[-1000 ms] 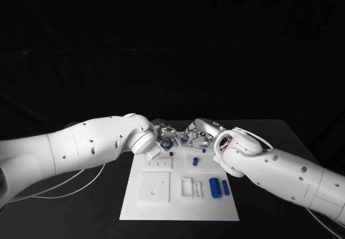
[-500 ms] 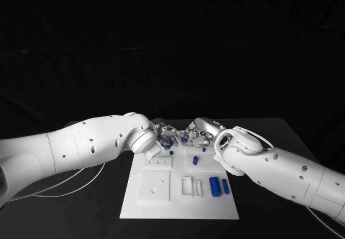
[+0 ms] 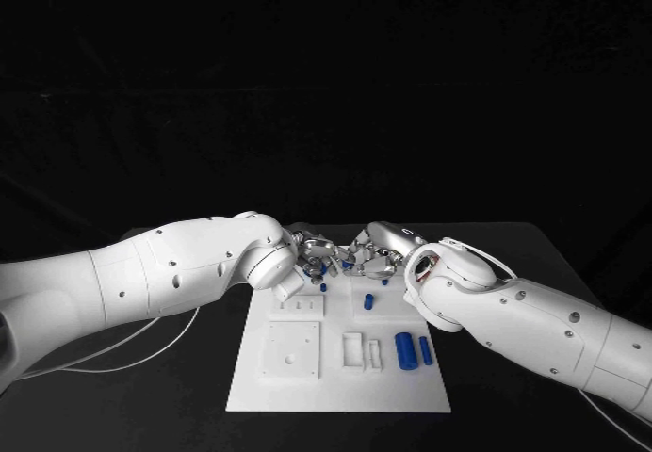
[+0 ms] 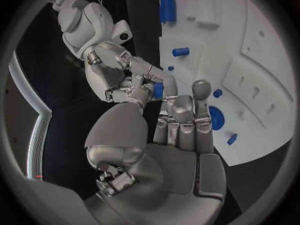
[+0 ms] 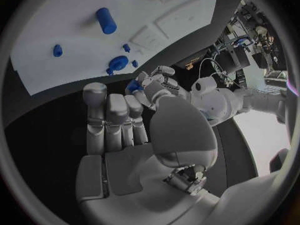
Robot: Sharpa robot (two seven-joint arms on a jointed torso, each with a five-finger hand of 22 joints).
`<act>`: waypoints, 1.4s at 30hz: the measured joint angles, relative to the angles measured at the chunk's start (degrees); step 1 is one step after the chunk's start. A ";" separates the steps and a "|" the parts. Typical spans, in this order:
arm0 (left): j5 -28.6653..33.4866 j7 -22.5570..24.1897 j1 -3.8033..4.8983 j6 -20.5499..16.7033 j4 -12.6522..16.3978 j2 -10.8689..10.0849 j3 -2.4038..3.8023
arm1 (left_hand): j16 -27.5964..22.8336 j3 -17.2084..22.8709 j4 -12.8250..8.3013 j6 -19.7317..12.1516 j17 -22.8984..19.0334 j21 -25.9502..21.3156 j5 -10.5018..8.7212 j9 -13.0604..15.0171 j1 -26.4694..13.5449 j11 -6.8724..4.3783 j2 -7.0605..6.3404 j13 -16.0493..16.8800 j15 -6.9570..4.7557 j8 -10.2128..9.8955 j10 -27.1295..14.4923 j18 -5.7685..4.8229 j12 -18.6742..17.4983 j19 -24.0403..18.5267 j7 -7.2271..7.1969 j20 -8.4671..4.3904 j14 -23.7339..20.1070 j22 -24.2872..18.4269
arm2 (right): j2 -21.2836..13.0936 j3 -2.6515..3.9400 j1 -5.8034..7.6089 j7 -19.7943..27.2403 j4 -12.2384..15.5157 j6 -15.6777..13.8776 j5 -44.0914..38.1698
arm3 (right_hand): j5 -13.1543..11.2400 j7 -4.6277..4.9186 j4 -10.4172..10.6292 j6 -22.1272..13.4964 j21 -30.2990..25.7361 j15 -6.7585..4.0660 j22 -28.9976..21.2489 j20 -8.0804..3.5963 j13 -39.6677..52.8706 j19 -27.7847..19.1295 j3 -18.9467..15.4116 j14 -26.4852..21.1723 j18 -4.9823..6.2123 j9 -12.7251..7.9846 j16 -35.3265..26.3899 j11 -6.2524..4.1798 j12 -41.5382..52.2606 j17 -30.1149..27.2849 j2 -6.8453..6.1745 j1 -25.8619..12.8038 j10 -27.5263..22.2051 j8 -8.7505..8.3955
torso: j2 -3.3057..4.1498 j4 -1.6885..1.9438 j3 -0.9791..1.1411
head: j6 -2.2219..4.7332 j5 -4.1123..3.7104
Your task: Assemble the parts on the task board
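The white task board (image 3: 340, 395) lies in the middle of the table. At its far edge my left hand (image 3: 314, 254) and right hand (image 3: 377, 254) meet fingertip to fingertip above the board. A small blue part (image 3: 348, 266) sits between them, and both hands pinch it. In the left wrist view the right hand (image 4: 119, 82) curls around this blue part (image 4: 157, 90). In the right wrist view the left hand (image 5: 156, 82) has the same blue part (image 5: 132, 86) at its fingertips. A round blue part (image 4: 215, 117) stands in the board just below the hands.
Two blue cylinders (image 3: 406, 351) lie side by side on the board's near right. A small blue peg (image 3: 368, 303) stands mid-board. White blocks (image 3: 294, 353) and slotted pieces (image 3: 356, 350) sit on the board's left and middle. Both forearms flank the board.
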 measured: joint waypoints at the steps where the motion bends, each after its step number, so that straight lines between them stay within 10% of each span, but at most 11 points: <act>1: 0.03 0.06 -0.01 0.00 -0.02 0.00 0.00 | 0.09 0.00 0.00 -0.04 0.11 0.00 0.28 0.00 -0.20 0.00 0.20 0.00 0.00 0.16 0.00 -0.04 0.00 0.12 0.04 -0.11 0.00 0.00 | 0.01 0.00 0.00 0.01 -0.01 0.01 0.00 | 0.00 0.00 0.00 -0.01 0.00 0.00 0.00 0.00 0.00 0.00 0.00 0.00 0.00 0.00 0.00 0.00 0.00 0.00 0.00 0.00 0.00 0.03 | 0.00 0.01 0.00 | -0.01 -0.02; 18: 0.20 1.36 -0.12 -0.07 -0.33 0.05 -0.06 | 4.92 0.27 0.19 1.48 7.32 0.70 2.24 0.00 -1.66 0.66 0.96 0.09 -0.96 0.33 2.12 -0.54 -0.49 1.45 1.20 -0.64 2.40 -0.02 | -0.21 0.07 0.03 0.62 -0.49 0.47 0.36 | 0.30 1.01 1.17 -3.43 -3.32 0.00 -0.01 0.12 -2.34 -0.12 -0.29 0.00 0.00 -1.94 -1.55 0.67 -3.15 -1.28 -0.93 -0.94 -1.00 0.54 | -0.01 0.04 -0.02 | -0.09 0.10; 26: 0.08 1.99 -0.05 -0.01 -0.37 -0.05 0.02 | 6.29 0.27 0.18 2.19 9.70 4.71 2.58 0.00 -2.04 0.29 0.59 1.29 -1.44 0.42 2.79 -0.93 -0.49 2.88 0.89 -1.23 3.32 -0.02 | -1.28 -0.01 -0.20 1.24 -1.05 1.12 1.43 | 2.76 2.95 5.25 -15.60 -15.54 1.08 -0.01 1.32 -8.71 -1.96 -9.03 -1.10 0.00 -2.92 -9.49 1.41 -10.44 -6.52 -2.43 -1.16 -4.96 0.26 | -0.04 0.00 0.00 | -0.08 0.27; 35: -0.53 2.08 -0.05 -0.05 -1.27 -0.24 0.02 | 6.29 0.26 0.14 2.58 10.17 5.33 2.88 0.83 -2.43 -0.02 0.20 1.59 -1.43 -0.27 3.10 -0.95 -0.49 2.88 0.90 -1.23 3.50 -0.03 | -3.22 0.21 -0.53 3.75 0.19 1.79 3.08 | 8.45 4.12 17.00 -29.62 -30.66 2.37 -0.01 2.31 -17.04 -2.96 -17.44 -3.85 0.00 -3.58 -13.89 2.35 -13.11 -8.52 -6.25 4.20 -10.03 -0.23 | -0.05 0.05 0.04 | 0.26 0.02; 42: -1.43 1.91 -0.05 -0.07 -2.15 -1.18 -0.01 | 6.29 0.26 0.14 2.60 10.26 5.56 2.90 0.85 -2.47 -0.11 0.16 1.66 -1.41 -0.48 3.18 -0.95 -0.49 2.88 0.88 -1.23 3.52 -0.03 | -6.58 1.76 -1.01 5.90 2.12 2.29 4.63 | 9.32 4.29 15.10 -31.00 -34.76 2.48 -0.03 2.60 -21.05 -2.14 -15.49 -4.39 0.00 -3.63 -14.48 2.45 -12.41 -9.90 -5.73 5.28 -10.86 -0.51 | -0.08 0.04 0.04 | 0.36 0.43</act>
